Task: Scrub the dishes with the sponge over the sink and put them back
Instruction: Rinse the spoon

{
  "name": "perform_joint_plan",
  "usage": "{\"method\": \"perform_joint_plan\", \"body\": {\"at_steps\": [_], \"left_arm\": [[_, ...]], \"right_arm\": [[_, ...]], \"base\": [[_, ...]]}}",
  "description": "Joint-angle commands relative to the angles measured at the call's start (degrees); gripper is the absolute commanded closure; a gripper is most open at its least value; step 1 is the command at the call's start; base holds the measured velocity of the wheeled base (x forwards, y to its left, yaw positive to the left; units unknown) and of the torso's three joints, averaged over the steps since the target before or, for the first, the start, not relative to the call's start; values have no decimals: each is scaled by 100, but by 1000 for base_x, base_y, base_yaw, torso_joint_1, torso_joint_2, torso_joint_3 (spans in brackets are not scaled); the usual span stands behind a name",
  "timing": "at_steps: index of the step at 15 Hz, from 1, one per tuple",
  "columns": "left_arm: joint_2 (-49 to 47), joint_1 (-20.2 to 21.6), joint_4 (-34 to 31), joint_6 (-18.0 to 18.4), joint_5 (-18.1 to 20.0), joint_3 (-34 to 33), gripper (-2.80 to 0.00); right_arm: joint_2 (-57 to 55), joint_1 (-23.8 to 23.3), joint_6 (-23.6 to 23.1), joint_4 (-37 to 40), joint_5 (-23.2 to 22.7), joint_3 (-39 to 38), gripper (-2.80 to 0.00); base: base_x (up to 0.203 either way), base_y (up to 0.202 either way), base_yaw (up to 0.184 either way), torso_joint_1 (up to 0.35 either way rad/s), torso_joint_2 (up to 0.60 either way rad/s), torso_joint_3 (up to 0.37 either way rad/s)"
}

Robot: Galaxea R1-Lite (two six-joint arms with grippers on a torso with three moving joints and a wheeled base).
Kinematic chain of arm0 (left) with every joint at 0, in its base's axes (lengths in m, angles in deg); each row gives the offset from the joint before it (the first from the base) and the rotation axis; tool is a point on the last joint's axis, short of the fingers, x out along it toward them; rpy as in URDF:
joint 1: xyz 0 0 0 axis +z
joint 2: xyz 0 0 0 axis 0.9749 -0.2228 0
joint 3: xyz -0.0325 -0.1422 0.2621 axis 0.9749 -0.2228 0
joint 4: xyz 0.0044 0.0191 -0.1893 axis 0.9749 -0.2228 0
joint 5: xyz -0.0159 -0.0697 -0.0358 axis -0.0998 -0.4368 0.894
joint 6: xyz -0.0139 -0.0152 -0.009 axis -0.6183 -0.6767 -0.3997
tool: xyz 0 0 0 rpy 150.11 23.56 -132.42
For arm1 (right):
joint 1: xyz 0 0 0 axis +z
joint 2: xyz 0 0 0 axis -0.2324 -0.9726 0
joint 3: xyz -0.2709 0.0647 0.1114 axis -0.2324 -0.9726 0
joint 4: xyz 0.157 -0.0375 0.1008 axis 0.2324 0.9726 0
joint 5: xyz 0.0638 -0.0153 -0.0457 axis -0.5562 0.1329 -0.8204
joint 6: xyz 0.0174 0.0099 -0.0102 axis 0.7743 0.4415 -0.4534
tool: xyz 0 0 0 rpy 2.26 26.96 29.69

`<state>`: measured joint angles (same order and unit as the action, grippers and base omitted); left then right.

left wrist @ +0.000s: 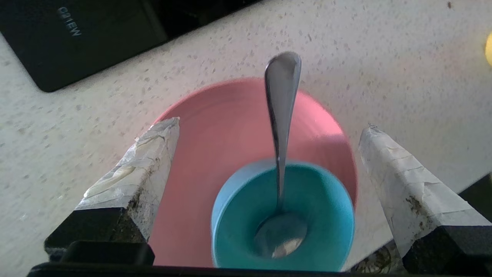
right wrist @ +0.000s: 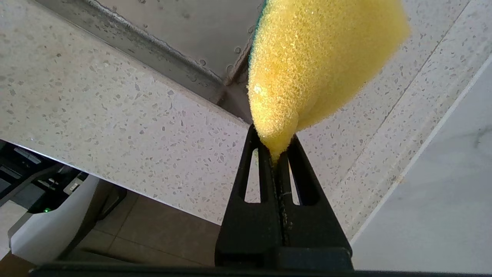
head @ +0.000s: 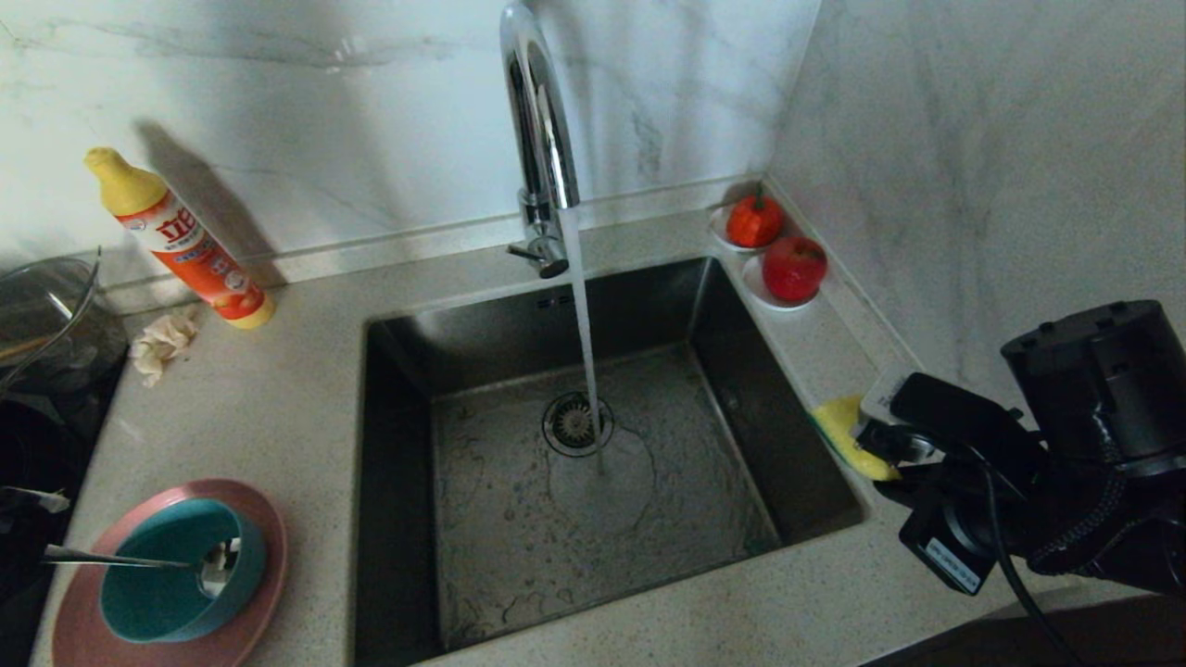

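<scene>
1. Beyond the right claw (right wrist: 278,154), off its far tip, lies the stainless-steel sink (head: 788,463), the largest thing here; the chrome gooseneck tap (head: 537,120) runs water onto the drain strainer (head: 574,423). No dish is in the basin.

2. Under both claws spreads the speckled desk (head: 278,398). Well away from either claw an orange detergent bottle (head: 185,243) and a crumpled beige rag (head: 165,341) sit by the back wall.

3. Directly below the left claw (left wrist: 269,165), between its taped fingers (left wrist: 150,161), sits the pink plate (left wrist: 215,130) on the desk. That claw is spread wide and holds nothing.

4. On the plate, toward the claw's base, stands the teal bowl (left wrist: 319,215).

5. The right claw is pinched tight on one end of the yellow sponge (right wrist: 319,57), which sticks out past its tip over the sink's right-hand rim.

6. In the bowl leans the silver spoon (left wrist: 282,115), its handle pointing away from the left claw's base.

7. Judged step: picking up the first dish, scrubbing not yet begun.

8. The next move likely calls for lowering the left claw, closing on one piece, the plate being hard to take from under the bowl, then carrying it to the sponge.
</scene>
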<state>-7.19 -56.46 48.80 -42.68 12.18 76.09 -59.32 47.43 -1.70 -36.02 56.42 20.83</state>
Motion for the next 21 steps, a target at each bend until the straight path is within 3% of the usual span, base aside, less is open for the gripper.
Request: {"method": "perform_joint_plan", "body": {"at_steps": [1,4,7,21], "left_arm": [[-333,59,211,-32,-9,60,-280],[-350,52,393,-27,67,96,-280],[-325,52,579,-15,710,98,-280],[-925,52,1144,39,731,376,-280]], "right_arm": [[26,1,-22,27,10,0,0],[34,-33,-22,27,10,-35,0],[17,-33,-13,18,10,-62,0],[26,-41,-13,36,10,-88,0]], "base": [[0,0,0,0,0,0],[0,0,0,0,0,0],[0,0,0,0,0,0],[0,0,0,0,0,0]]}}
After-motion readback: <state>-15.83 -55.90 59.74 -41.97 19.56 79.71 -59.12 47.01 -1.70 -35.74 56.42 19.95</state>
